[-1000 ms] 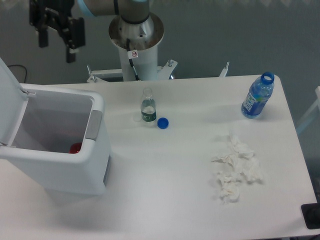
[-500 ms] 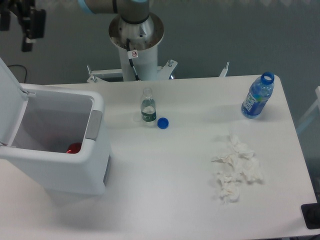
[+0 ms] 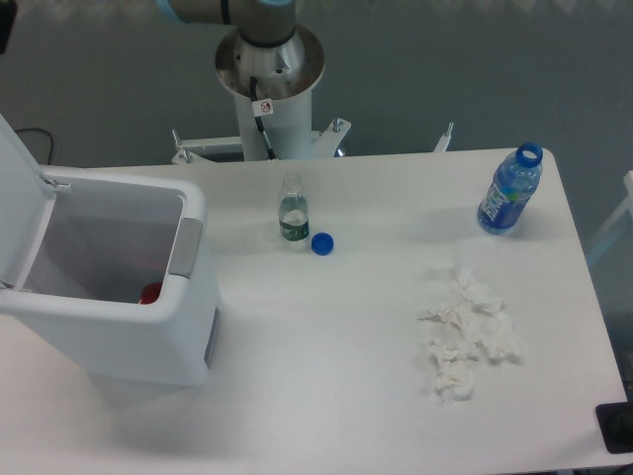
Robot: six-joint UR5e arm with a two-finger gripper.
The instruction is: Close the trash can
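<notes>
At the left end of the bench (image 3: 326, 356) stands the trash can (image 3: 148, 327), mouth open, its hinged lid (image 3: 18, 198) raised upright along the left frame edge and the grey latch strip (image 3: 184, 247) exposed on the right rim. A small red object (image 3: 149, 292) lies inside at the bottom.

Change noted: a second ago the tool head hung above and behind the can in the upper left; half a second ago it had shifted further left; now only a dark sliver (image 3: 6, 22) remains at the top-left corner. Judgement: the arm is travelling round behind the raised lid, likely to push it down; closing has not yet begun.

Arm pose: the base column (image 3: 269, 89) stands behind the bench, the upper link reaching left out of frame. The fingers are out of view; their state cannot be told.

Elsewhere: a small clear bottle (image 3: 293, 210) with a blue cap (image 3: 321, 243) beside it, a blue bottle (image 3: 510, 190), crumpled tissues (image 3: 465, 336).
</notes>
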